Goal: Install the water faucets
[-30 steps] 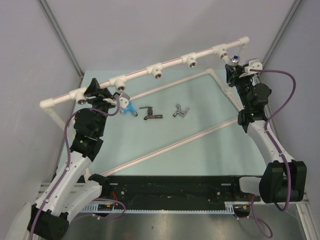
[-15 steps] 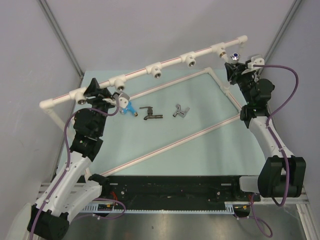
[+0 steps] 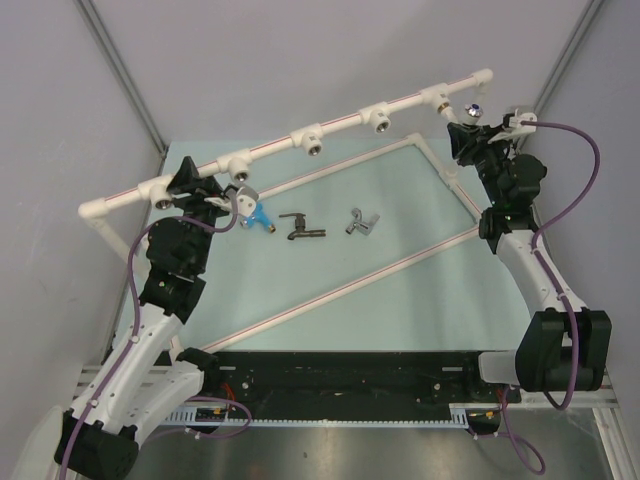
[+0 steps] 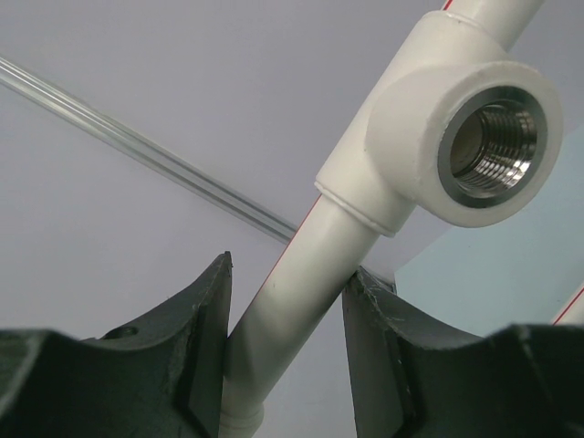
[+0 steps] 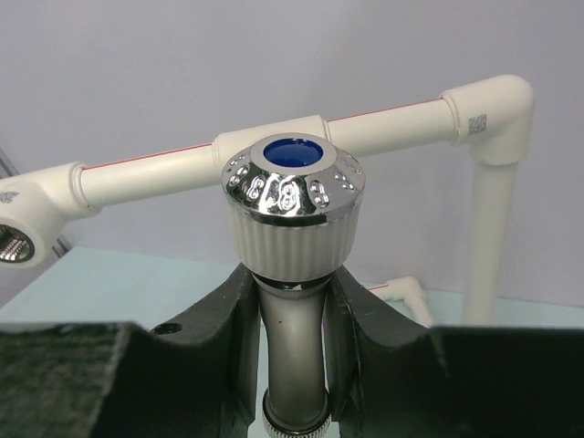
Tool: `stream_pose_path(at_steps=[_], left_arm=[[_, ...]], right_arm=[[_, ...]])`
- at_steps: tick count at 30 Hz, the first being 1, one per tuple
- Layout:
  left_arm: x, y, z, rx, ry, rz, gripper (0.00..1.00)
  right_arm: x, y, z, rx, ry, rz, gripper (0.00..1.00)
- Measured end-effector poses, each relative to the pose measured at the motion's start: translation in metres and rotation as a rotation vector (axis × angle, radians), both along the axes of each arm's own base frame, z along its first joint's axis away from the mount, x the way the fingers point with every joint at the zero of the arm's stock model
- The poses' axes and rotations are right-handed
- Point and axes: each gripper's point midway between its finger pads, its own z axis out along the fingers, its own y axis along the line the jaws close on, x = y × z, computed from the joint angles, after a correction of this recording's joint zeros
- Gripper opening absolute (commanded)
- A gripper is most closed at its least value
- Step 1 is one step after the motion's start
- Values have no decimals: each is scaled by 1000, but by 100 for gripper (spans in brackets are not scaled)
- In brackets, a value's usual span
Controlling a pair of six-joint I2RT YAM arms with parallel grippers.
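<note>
Tap (image 5: 292, 196) held at stem by closed right claw (image 5: 292, 301), beside pipe (image 5: 383, 128). Pipe clamped by left claw (image 4: 287, 301). Tap judged rigid, slippery chrome: stem hold advised, threads kept free.

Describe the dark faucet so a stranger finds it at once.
Find the white pipe rail across the back. On the green mat below it, small taps lie in a row. The dark faucet sits between the blue tap and the silver tap, the only near-black one.
</note>
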Motion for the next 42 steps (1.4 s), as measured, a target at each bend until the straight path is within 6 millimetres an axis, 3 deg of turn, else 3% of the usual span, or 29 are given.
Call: stream_pose_path(at_steps=[24, 42], left_arm=[[-1, 1, 0, -24, -1, -3, 0], [-8, 1, 1, -141, -12, -31, 0]], right_arm=[[10, 7, -2, 519, 204, 136, 0], [13, 8, -4, 836, 326, 253, 0]])
